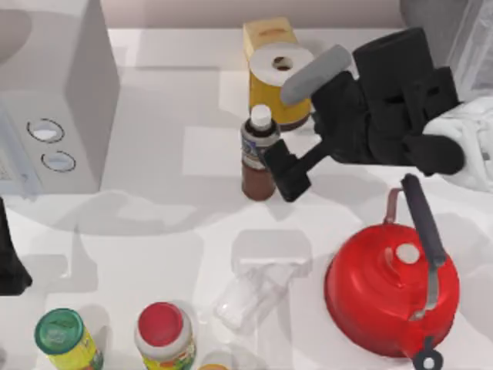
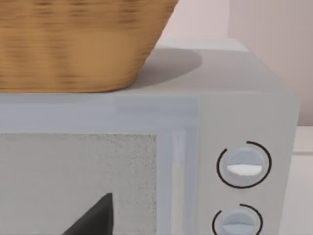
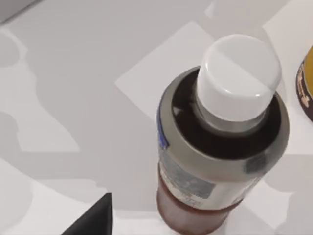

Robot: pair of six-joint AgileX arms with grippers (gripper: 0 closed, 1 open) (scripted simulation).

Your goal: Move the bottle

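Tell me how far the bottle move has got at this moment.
Done: the right gripper has neared the bottle, its open fingers still short of it. In hand: closing in; the fingers do not grip it yet. The bottle stands upright on the table by the yellow canister. Left: lifting and moving. The left arm sits parked at the left edge.

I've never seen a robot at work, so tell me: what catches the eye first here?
The bright red kettle at the table's lower right stands out most. Next, the black right gripper reaching in from the right, towards the small brown bottle standing mid-table, before a yellow canister.
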